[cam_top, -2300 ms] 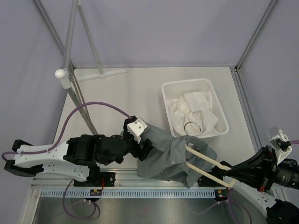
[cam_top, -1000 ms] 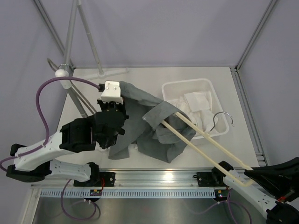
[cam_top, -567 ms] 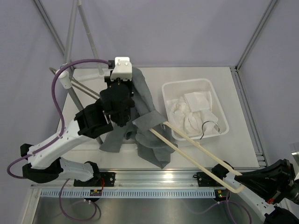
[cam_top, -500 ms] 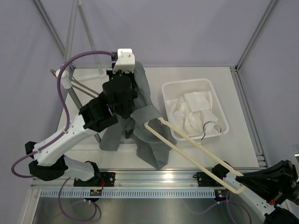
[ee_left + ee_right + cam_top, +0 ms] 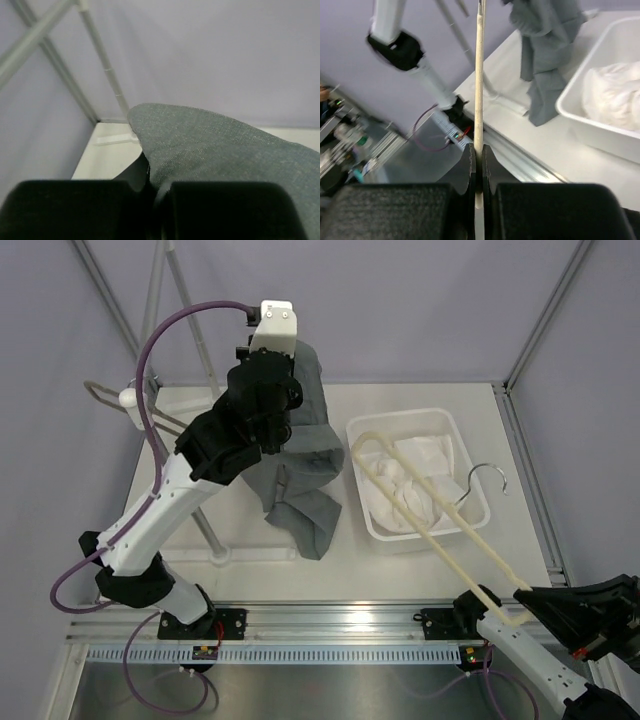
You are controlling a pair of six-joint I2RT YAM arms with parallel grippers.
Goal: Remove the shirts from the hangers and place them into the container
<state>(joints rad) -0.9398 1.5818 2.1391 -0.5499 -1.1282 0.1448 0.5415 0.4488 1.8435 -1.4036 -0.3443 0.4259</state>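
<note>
White table point(image 5: 330, 575), lavender walls point(image 5: 400, 310) on three sides. Metal rack pole point(image 5: 191, 325) leans at the far left corner, with a white knob point(image 5: 131, 398) nearby. Aluminium rail point(image 5: 330, 618) runs along the near edge.

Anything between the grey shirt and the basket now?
Yes: the wooden hanger, held by the right end effector, stretches over the open basket, above the white shirt inside. Otherwise the grey shirt has a free path.

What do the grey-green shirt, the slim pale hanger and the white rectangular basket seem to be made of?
Grey-green shirt: woven cloth, matte; fine weave grain shows close up. Slim pale hanger: probably light wood; its hook looks like shiny metal wire. White rectangular basket: likely plastic, smooth moulded rim.
</note>
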